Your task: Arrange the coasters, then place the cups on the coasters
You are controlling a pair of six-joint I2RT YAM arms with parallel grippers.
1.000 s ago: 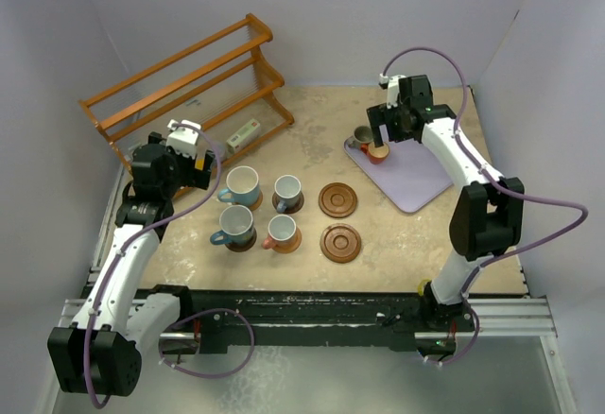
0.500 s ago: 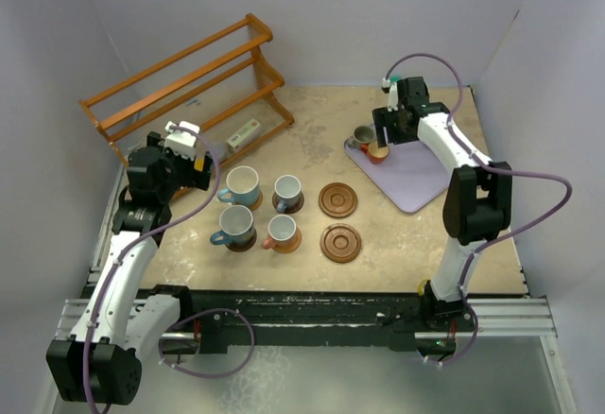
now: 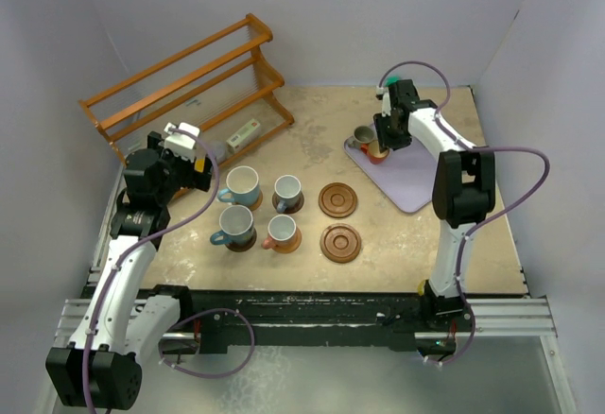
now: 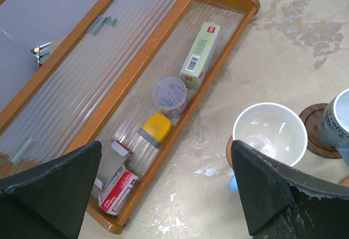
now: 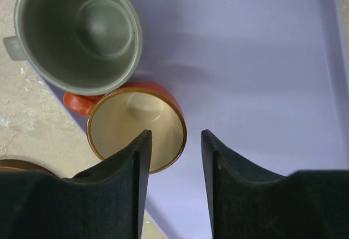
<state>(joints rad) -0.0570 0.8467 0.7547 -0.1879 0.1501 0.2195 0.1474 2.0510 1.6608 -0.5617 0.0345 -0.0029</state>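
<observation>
On the lavender tray (image 3: 421,180) stand an orange cup (image 3: 378,153) and a grey-olive cup (image 3: 361,137). My right gripper (image 3: 385,138) hangs over them. In the right wrist view one finger is inside the orange cup (image 5: 131,124) and the other outside, so its wall sits between the half-closed jaws of the right gripper (image 5: 174,141) with gaps on both sides. The grey-olive cup (image 5: 79,31) touches it. Four cups sit on coasters: light blue (image 3: 243,185), grey-blue (image 3: 287,191), blue (image 3: 234,225), pink (image 3: 281,232). Two coasters (image 3: 337,199) (image 3: 340,242) are bare. My left gripper (image 3: 194,165) is wide open and holds nothing.
The wooden rack (image 3: 184,83) stands at the back left. Its bottom shelf (image 4: 163,64) holds small boxes, a clip tub and a yellow item. The light blue cup (image 4: 269,132) is just right of my left gripper (image 4: 166,195). Grey walls enclose the table.
My right gripper has come down over the orange cup and its jaws have narrowed around the cup's wall. The left arm has barely moved.
</observation>
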